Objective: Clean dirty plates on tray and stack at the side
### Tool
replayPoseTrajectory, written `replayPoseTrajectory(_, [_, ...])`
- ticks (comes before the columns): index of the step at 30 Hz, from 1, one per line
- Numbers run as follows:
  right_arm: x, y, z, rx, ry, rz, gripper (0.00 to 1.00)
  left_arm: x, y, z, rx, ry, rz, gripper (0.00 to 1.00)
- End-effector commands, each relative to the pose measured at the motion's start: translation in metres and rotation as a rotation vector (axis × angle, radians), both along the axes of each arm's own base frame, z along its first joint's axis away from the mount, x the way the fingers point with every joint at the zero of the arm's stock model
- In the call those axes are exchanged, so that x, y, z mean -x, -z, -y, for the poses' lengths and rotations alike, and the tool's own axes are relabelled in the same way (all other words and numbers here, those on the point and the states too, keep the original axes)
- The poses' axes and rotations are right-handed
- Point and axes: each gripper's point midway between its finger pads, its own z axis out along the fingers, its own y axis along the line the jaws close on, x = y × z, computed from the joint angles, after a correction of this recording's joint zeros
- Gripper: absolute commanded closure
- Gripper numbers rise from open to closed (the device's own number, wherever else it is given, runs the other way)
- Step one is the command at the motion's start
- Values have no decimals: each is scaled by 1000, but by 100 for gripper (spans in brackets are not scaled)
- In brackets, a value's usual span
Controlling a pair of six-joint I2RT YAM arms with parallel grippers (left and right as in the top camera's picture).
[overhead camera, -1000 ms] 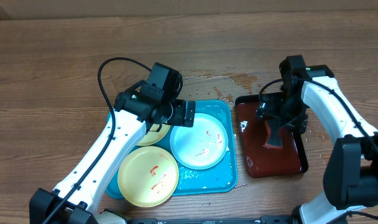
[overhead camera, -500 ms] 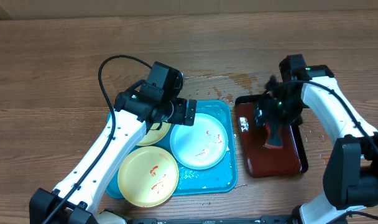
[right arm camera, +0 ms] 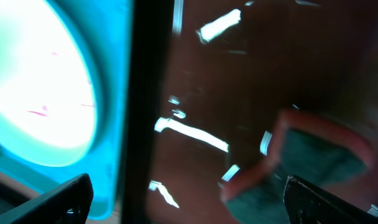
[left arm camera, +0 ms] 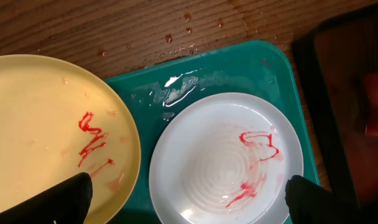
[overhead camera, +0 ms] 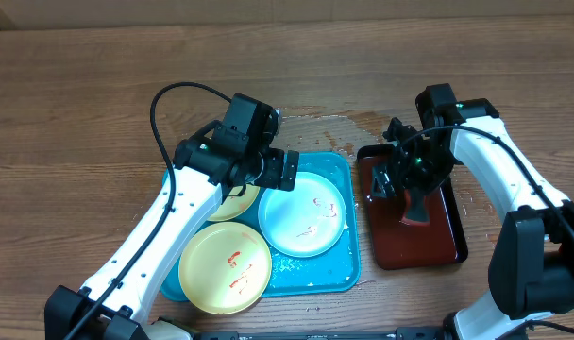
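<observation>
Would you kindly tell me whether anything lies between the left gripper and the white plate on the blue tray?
Nothing visible does. In the left wrist view the left gripper hangs open above the white plate, its sauce-smeared face uncovered. The yellow plate lies beside it on the tray, not over it.

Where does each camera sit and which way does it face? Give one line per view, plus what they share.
Overhead: above the table, facing down at a slant; both arms, blue tray, red-brown tray.
Left wrist: on the left gripper, facing down at white plate and a yellow plate; fingertips at bottom corners.
Right wrist: on the right gripper, facing down, blurred, at the red-brown tray; fingertips likewise.
Shared: all show the white plate.
</observation>
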Motion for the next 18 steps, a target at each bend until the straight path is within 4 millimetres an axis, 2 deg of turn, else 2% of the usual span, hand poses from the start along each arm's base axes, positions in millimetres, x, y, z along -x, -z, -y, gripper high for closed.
replayPoseTrajectory(1, [-7,-3,13,75,-17,45,0,-4,-6,5,5,23,22,0])
replayPoseTrajectory(8, [-6,-4,9,52,14,30,0,-4,-6,5,5,23,22,0])
replayPoseTrajectory(12, [18,-5,14,82,46,-74,0,-4,-6,5,5,23,22,0])
replayPoseTrajectory(18, [36,-4,17,113,142,-173,0,-5,-7,5,6,23,24,0])
